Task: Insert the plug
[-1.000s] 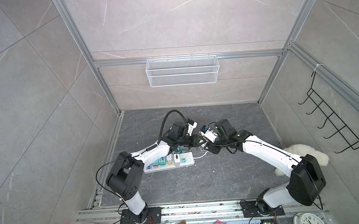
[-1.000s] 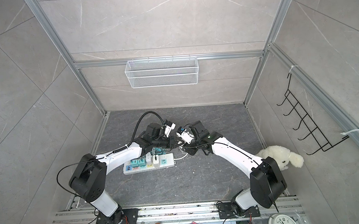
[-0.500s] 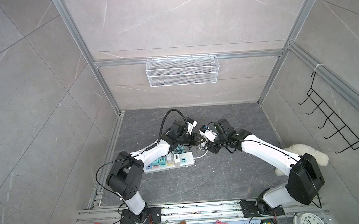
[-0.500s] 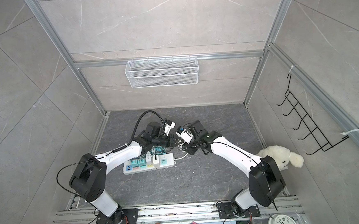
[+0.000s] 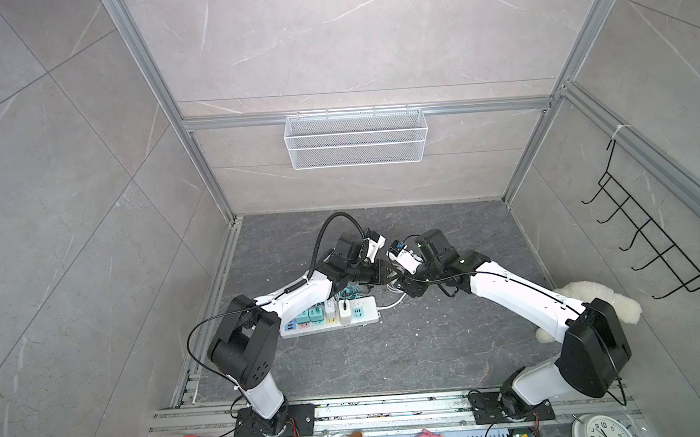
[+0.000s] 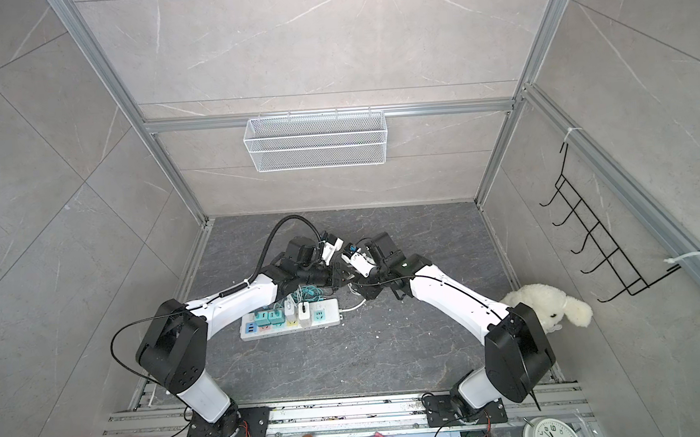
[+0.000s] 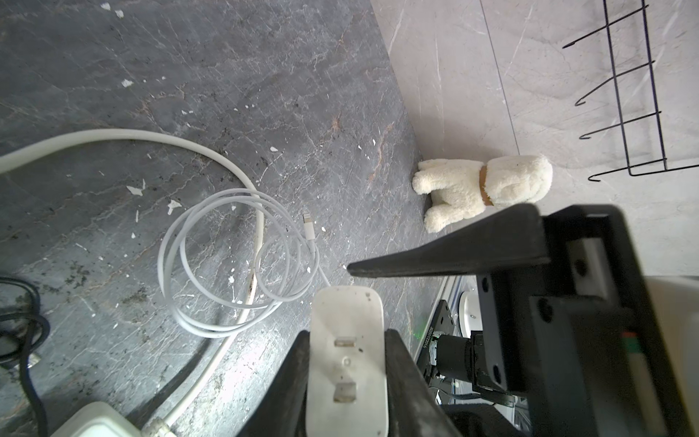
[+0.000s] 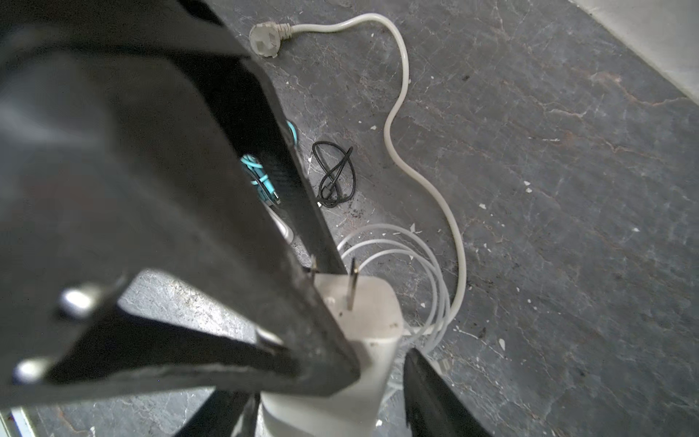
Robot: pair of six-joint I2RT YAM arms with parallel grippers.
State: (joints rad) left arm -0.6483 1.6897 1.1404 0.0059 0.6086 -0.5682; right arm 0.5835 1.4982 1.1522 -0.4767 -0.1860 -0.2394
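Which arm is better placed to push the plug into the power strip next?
Left. The left gripper is shut on the white plug, prongs exposed, and the power strip lies by its arm; the right gripper looks open.

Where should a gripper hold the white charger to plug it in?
Grip the charger by its long flat sides, from behind the prong face: parallel sides suit the jaws, and the prongs stay free. The left gripper holds it so.

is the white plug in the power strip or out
Out. The white plug is clamped in the left gripper, both prongs bare, over the floor and away from the power strip.
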